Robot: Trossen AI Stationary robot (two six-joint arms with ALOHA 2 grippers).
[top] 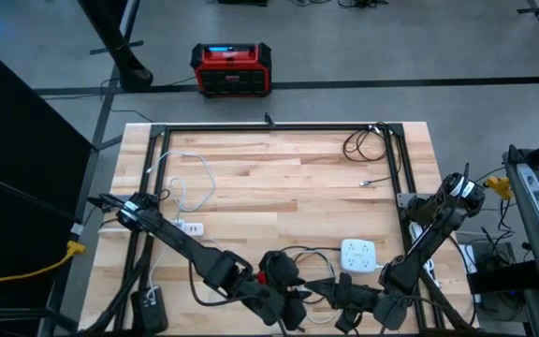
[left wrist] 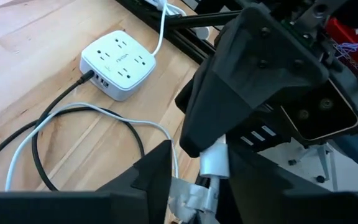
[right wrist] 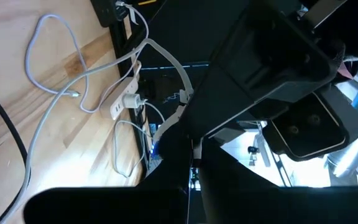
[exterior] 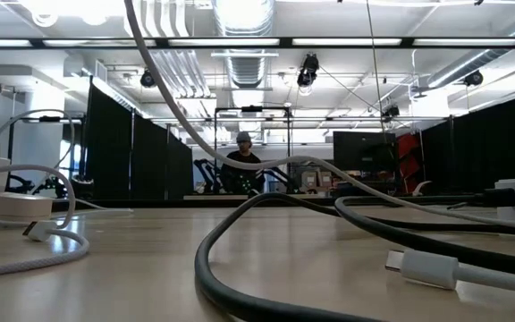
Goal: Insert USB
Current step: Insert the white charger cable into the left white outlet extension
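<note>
Wooden table (top: 279, 187): both pincers meet at white USB plug (left wrist: 215, 160).

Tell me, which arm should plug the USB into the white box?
Probably left. The white USB plug sits right at the left pincer, whose camera faces the white power strip. The right pincer is shut, crowding close.

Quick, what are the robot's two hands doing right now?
Left gripper: jaws closing around a white USB plug.
Right gripper: jaws shut on the white cable.
</note>
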